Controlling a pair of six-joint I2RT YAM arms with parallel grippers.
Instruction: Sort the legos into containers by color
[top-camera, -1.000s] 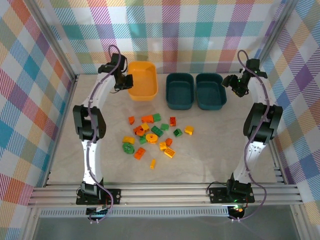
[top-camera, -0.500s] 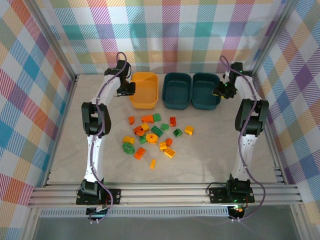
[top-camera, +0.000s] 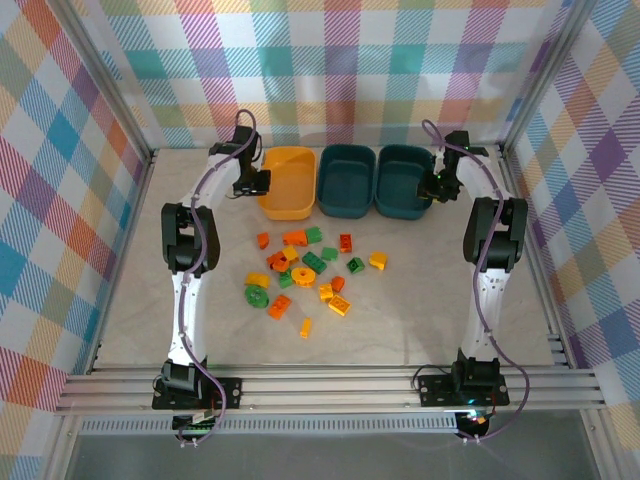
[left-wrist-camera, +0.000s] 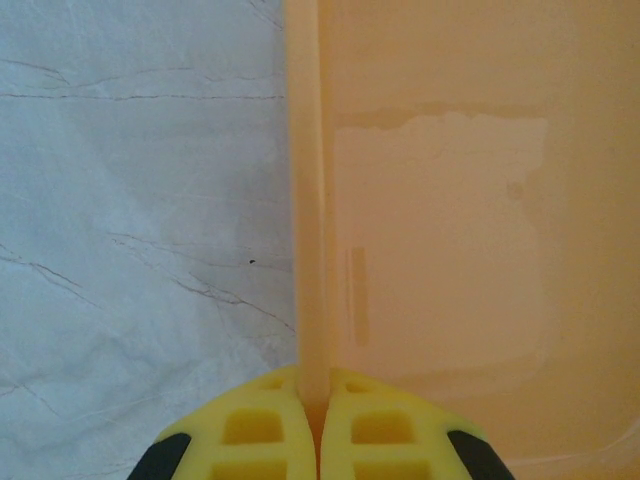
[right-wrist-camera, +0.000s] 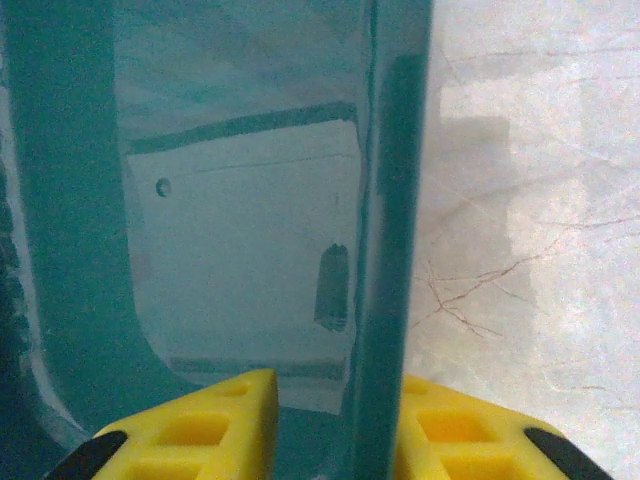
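— Jaws on both arms are at tub walls, but only the left pair is pinched tight. The left gripper (left-wrist-camera: 315, 405) is closed on the left-hand wall of the yellow-orange tub (left-wrist-camera: 305, 200). The right gripper (right-wrist-camera: 340, 410) is part open around the right-hand wall of the right teal tub (right-wrist-camera: 393, 180). Neither holds a brick.

— And the legos (top-camera: 310, 270)?

— All loose on the table (top-camera: 450, 310), in a cluster near the middle. They lie apart from the three tubs, on the side toward the arm bases. From above the tubs look empty.

— What could go wrong from here?

— Each gripper is at one thin wall, off to one side. I'd guess a pull or lift could tilt the tub, or let the wall slip out of the grip. The right teal tub is touching or just beside the middle teal tub (top-camera: 348, 182), so a sideways shove would likely push that one along too. A tub dragged toward the pile could plough into the bricks and scatter them.

— Anything you can't make out?

— Plenty. From above, the fingers are too small to judge, and each wrist view cuts its own fingers off at the bottom edge. The bricks crowd and overlap, so the count is uncertain. Orange and red-orange are also hard to separate at that size. The pale rectangle on the yellow-orange tub's floor could be label residue or a reflection; I cannot tell which.
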